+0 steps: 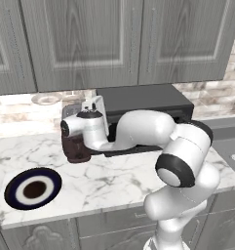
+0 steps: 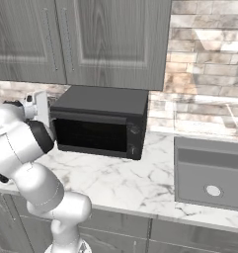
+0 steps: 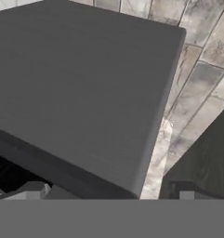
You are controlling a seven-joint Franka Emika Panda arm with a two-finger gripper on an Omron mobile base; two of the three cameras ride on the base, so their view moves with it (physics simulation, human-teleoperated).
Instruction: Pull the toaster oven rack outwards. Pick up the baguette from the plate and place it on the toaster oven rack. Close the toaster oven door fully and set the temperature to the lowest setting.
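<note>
One white arm (image 1: 138,129) bends left across mid-frame, before the matte black boxy toaster oven (image 2: 98,121). Its claw (image 3: 111,193) is spread wide, holding nothing. No writing is readable.

A: Where does the left base view look from?
B: From behind the arm on its left, forward and down over the marble desk (image 1: 114,180). It takes in the plate (image 1: 33,188) at lower left and the toaster oven (image 1: 143,100) behind the arm.
A: And the right base view?
B: Behind on the right, same forward-down tilt, farther along toward the sink (image 2: 209,173). Both share the toaster oven (image 2: 103,121), the desk (image 2: 125,180) and the upper cabinets (image 2: 81,39).
A: The hand view?
B: Very near, looking down along the end effector (image 3: 111,193) onto the toaster oven's top (image 3: 81,88), with tiled wall (image 3: 197,69) beyond.
</note>
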